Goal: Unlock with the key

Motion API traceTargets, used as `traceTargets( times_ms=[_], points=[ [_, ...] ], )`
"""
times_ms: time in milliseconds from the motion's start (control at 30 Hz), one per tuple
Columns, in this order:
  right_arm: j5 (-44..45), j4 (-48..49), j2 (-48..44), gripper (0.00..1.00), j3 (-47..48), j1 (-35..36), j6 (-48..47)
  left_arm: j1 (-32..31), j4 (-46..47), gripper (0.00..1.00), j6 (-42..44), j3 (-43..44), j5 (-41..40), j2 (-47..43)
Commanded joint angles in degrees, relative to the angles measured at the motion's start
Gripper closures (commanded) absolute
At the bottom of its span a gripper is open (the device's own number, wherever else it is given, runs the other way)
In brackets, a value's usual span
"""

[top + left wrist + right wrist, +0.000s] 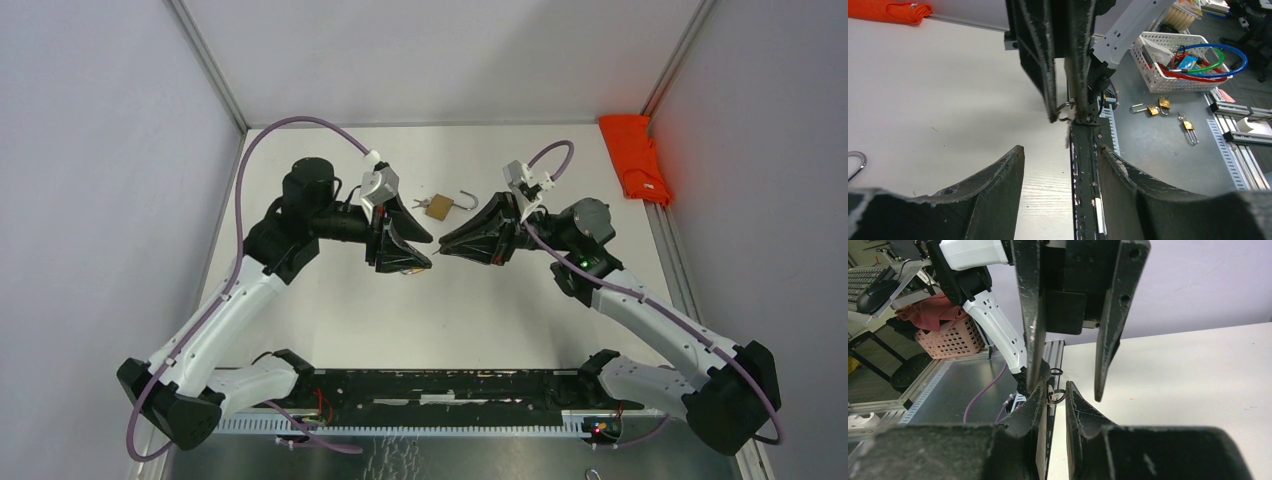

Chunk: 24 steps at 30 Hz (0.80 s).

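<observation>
Nearest to us, the right end effector (1055, 387) is drawn narrow, its two tips pinching a small key ring (1057, 396). The key itself is hidden by the black fingers, so we cannot tell how it sits in the grip or which way its blade points. Facing it tip to tip, the left end effector (1062, 150) stands wide and holds nothing. Its fingers straddle the right one's tips without closing on them.

We judge the main risk to lie in that pinch. If only the wire ring is caught, the key can swing or twist as the arm moves. It would then miss the keyhole or scrape the lock's face. A light grip could also let the ring slip and drop onto the tabletop (420, 310). Because the two end effectors are so close together, a careless withdrawal by the left one could knock the ring loose.

The padlock (438, 207) lies flat on the tabletop just beyond the point where the tips meet, on the side away from the arm bases. It is far below both end effectors and touches neither. Its shackle (466, 198) points toward the right arm's side. Nothing steadies the lock, so a push from the key could slide it away.
</observation>
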Motion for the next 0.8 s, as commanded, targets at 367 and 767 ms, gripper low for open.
traceTargets(
  times_ms=[367, 767],
  points=[
    [0.0, 4.6, 3.2, 1.00, 4.7, 2.7, 1.2, -0.2, 5.1, 0.42, -1.0, 1.1, 5.1, -1.5],
    [1.0, 3.7, 2.8, 1.00, 4.5, 3.5, 0.3, -0.6, 5.9, 0.92, -1.9, 1.9, 4.8, -1.5]
  ],
)
